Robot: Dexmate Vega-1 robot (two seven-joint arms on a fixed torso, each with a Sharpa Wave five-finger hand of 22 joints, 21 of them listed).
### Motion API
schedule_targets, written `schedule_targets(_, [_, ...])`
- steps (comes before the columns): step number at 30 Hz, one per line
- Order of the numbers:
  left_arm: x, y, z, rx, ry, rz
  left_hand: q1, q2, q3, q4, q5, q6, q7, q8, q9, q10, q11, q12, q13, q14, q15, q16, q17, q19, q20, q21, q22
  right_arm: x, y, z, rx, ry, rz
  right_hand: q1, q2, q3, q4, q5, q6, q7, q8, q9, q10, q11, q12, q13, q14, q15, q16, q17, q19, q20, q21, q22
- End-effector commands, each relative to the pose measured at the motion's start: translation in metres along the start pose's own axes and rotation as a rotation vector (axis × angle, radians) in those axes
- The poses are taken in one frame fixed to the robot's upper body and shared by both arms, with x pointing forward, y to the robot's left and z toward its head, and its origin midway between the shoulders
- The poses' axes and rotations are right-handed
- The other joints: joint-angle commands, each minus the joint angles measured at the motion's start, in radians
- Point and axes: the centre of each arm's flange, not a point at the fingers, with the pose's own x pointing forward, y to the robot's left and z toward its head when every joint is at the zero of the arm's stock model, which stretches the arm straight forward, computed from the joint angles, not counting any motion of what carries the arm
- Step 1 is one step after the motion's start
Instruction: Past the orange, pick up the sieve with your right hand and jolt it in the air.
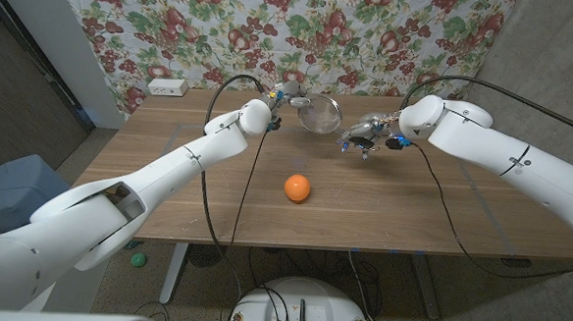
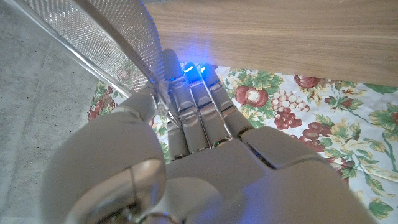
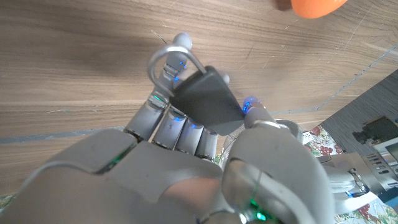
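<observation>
I am gripping the round steel-mesh sieve [image 1: 318, 114] by its dark handle, right hand [image 1: 364, 137] closed | left hand [image 1: 278, 97] touching the rim, grasp unclear | keeping jolts short, above the tabletop's far edge, beyond the orange [image 1: 297, 188].

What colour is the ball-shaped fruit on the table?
Orange. The orange shows best in the head view, on the wooden table.

Light: even and fairly bright, soft shadows on the table [image 1: 168, 164].
Glare: blue glow at the fingertips [image 2: 193, 70].
Focus: wrist views soft up close.
</observation>
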Motion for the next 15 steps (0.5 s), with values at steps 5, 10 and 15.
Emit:
schedule_targets(5, [0.001,0.001,0.001,-0.026,0.000,0.015,0.018,0.020,0.011,0.009,0.007,-0.006,0.005,0.001,-0.002,0.078,-0.098,-0.023,-0.007,-0.001,-0.113,0.000,0.003,-0.010,-0.003,0.009,0.000,0.000,-0.003,-0.010,0.079,-0.078,0.035,0.022,0.030,0.111,0.120,0.010,0.049,0.057,0.023,0.034,0.027,-0.038,0.026,0.050,0.048,-0.037,0.178,0.019,0.003,-0.013,0.021,0.010])
schedule_targets(10, [0.001,0.001,0.001,-0.047,-0.002,0.015,0.022,0.012,0.007,-0.003,0.009,-0.038,0.019,-0.016,-0.010,0.059,-0.088,-0.040,-0.014,-0.002,-0.102,0.003,0.004,-0.012,-0.001,0.013,0.000,-0.003,-0.004,-0.016,0.107,-0.110,0.026,0.023,0.029,0.113,0.123,0.013,0.047,0.058,0.040,0.056,0.022,-0.036,0.037,0.052,0.047,-0.036,0.186,0.019,-0.004,-0.016,0.031,0.013])
schedule_targets(15, [0.001,0.000,-0.001,-0.068,-0.008,0.005,0.004,-0.008,-0.012,-0.007,0.012,-0.085,0.034,-0.046,-0.026,0.012,-0.069,-0.075,-0.027,-0.011,-0.090,0.003,0.001,-0.018,0.006,0.018,-0.001,-0.006,-0.004,-0.019,0.121,-0.127,0.001,0.024,0.028,0.114,0.124,0.014,0.046,0.058,0.049,0.068,0.015,-0.032,0.042,0.052,0.045,-0.036,0.189,0.020,-0.009,-0.017,0.034,0.011])
